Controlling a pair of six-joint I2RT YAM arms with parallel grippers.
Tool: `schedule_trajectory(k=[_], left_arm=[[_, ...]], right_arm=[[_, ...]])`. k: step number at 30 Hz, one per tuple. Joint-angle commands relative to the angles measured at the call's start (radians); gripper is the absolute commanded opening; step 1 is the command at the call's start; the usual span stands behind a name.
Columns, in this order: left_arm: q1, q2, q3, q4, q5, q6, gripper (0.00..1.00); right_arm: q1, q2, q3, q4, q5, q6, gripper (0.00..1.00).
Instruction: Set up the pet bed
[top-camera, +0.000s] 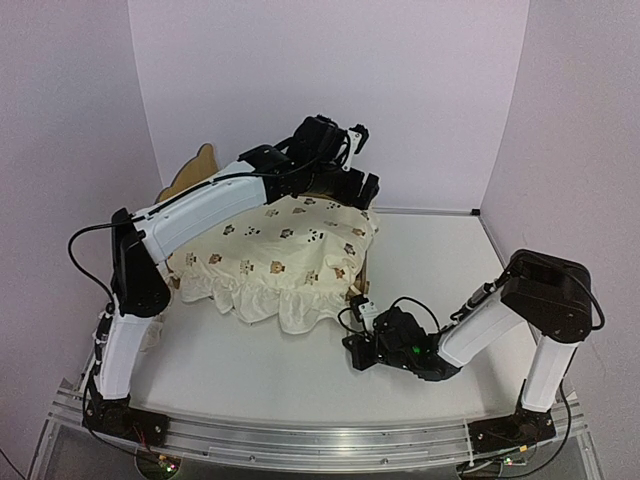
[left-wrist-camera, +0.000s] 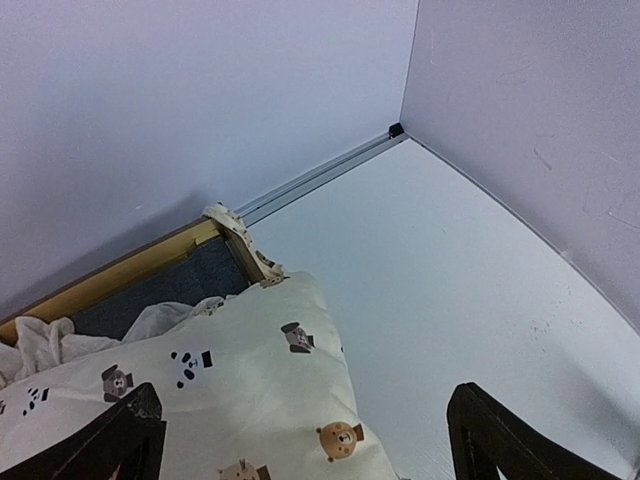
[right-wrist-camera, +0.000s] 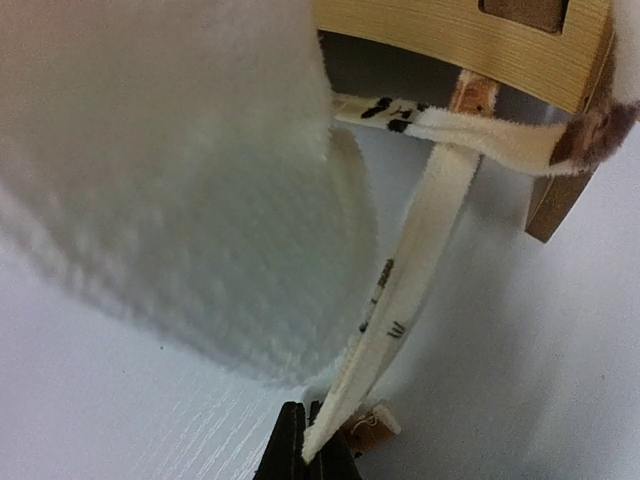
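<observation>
Pet bed (left-wrist-camera: 120, 272) beneath spread-apart left fingers (left-wrist-camera: 125, 435), right gripper (right-wrist-camera: 305, 425) clamped on cushion tie (right-wrist-camera: 428, 220) beside it

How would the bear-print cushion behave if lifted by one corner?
Probably floppy: the cushion drapes over the bed frame, ruffle sagging past its edge. Likely light, being soft fabric. Pulled by the tie in the right end effector, it would probably bunch rather than slide flat.

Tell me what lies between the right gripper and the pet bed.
A cream cushion tie runs from the shut right gripper up to the wooden pet bed; the right wrist view shows it.
</observation>
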Motion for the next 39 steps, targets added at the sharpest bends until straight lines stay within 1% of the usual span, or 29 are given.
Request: schedule_trajectory(k=[1,3,6,9,14,15,17,19,21,22,23,24,29,33,39], left_arm=[[0.048,0.171,0.143,-0.003,0.033,0.046,1.0],[0.072,0.228,0.181,-0.001,0.069,0.049,1.0],[0.104,0.268,0.158,0.042,0.118,0.047,1.0],[0.116,0.309,0.15,0.05,0.148,0.053,1.0],[0.117,0.358,0.133,0.075,0.145,0.074,0.98],[0.117,0.368,0.131,0.079,0.137,0.077,0.94],[0.119,0.383,0.126,0.089,0.12,0.08,0.78],[0.122,0.385,0.112,0.108,0.115,0.076,0.52],[0.124,0.368,0.087,0.136,0.106,0.073,0.2],[0.124,0.352,0.068,0.156,0.1,0.073,0.09],[0.123,0.335,0.048,0.177,0.091,0.073,0.02],[0.123,0.317,0.034,0.193,0.077,0.074,0.0],[0.124,0.226,-0.03,0.275,-0.029,0.109,0.0],[0.126,0.143,-0.085,0.373,-0.084,0.132,0.0],[0.143,0.151,-0.016,0.43,-0.139,0.153,0.0]], right_arm=[[0.004,0.019,0.024,-0.02,-0.052,0.022,0.0],[0.003,0.023,0.025,-0.02,-0.059,0.029,0.0],[0.003,0.034,0.031,-0.02,-0.069,0.037,0.0],[0.003,0.047,0.037,-0.02,-0.074,0.043,0.0],[0.003,0.065,0.046,-0.02,-0.077,0.047,0.0],[0.004,0.066,0.047,-0.02,-0.078,0.046,0.0],[0.004,0.067,0.048,-0.02,-0.078,0.047,0.0],[0.004,0.067,0.047,-0.02,-0.074,0.046,0.0],[0.003,0.065,0.046,-0.02,-0.073,0.044,0.0],[0.004,0.063,0.046,-0.02,-0.072,0.043,0.0],[0.004,0.062,0.046,-0.02,-0.071,0.043,0.0],[0.004,0.062,0.047,-0.021,-0.071,0.042,0.0],[0.003,0.062,0.052,-0.022,-0.074,0.044,0.0],[0.004,0.068,0.06,-0.023,-0.078,0.046,0.0],[0.004,0.076,0.07,-0.026,-0.088,0.054,0.0]])
